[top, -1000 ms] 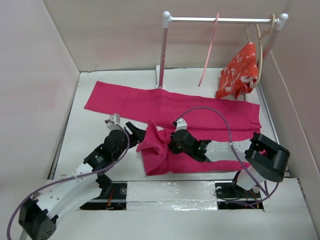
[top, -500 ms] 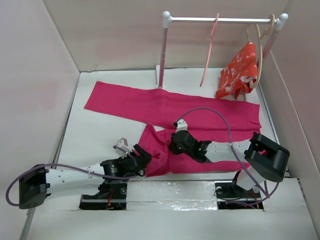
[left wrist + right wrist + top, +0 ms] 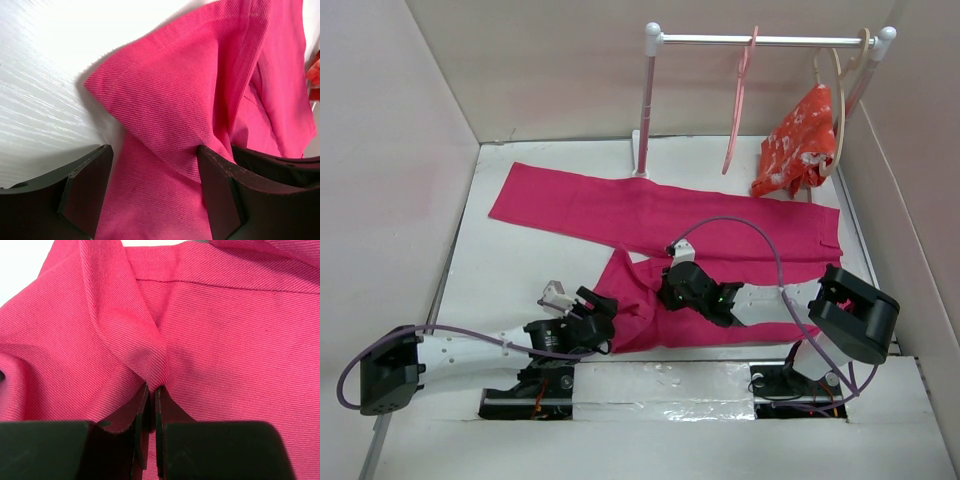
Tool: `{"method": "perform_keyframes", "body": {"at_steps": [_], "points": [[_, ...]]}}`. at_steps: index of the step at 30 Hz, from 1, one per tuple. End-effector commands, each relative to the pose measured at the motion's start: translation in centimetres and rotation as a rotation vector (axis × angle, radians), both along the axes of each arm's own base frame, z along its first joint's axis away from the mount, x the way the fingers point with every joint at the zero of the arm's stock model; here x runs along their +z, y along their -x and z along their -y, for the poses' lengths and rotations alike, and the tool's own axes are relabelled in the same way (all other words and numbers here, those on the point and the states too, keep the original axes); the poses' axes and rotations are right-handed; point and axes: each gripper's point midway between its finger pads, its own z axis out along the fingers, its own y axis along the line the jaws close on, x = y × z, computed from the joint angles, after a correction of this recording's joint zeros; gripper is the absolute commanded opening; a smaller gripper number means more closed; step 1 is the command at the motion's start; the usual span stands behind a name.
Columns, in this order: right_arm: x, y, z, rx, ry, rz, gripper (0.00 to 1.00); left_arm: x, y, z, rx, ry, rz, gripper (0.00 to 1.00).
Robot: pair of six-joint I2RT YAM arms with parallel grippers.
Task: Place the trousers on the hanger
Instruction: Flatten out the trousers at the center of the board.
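Seen from above, the trousers (image 3: 620,205) lie on the table (image 3: 500,270). One leg stretches away beyond both claws and the other is rumpled beneath them. The hanger (image 3: 738,110) hangs on the rail (image 3: 770,40), far ahead of the right claw (image 3: 667,290), and the left claw (image 3: 597,312) sits at the near hem. In the left wrist view, that claw (image 3: 155,165) stands wide open astride a folded corner of cloth, gripping nothing. In the right wrist view, the right claw (image 3: 151,390) is pinched tight on a raised ridge of cloth. The fabric looks light and limp, so it will likely sag; it is best held at the hem or waistband, with the claws well apart.
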Motion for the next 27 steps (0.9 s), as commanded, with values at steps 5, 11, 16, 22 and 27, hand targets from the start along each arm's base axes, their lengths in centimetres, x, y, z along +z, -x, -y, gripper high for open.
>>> {"method": "perform_keyframes", "body": {"at_steps": [5,11,16,22,27], "points": [[1.6,0.1,-1.2,0.031,-0.074,0.03,0.08,-0.1,-2.2,-3.9,0.206,-0.054,0.101,0.62],[1.8,0.4,-1.1,0.039,-0.088,0.027,0.08,0.7,-3.0,-4.8,0.264,-0.058,0.148,0.59],[1.9,0.6,-0.9,0.039,-0.096,0.025,0.07,1.1,-4.6,-5.5,0.297,-0.076,0.169,0.56],[1.8,0.9,-0.8,0.042,-0.098,0.017,0.07,1.5,-5.8,-5.7,0.313,-0.071,0.193,0.47],[1.7,1.2,-0.9,0.05,-0.101,0.016,0.07,1.7,-6.4,-5.7,0.305,-0.059,0.21,0.36]]}}
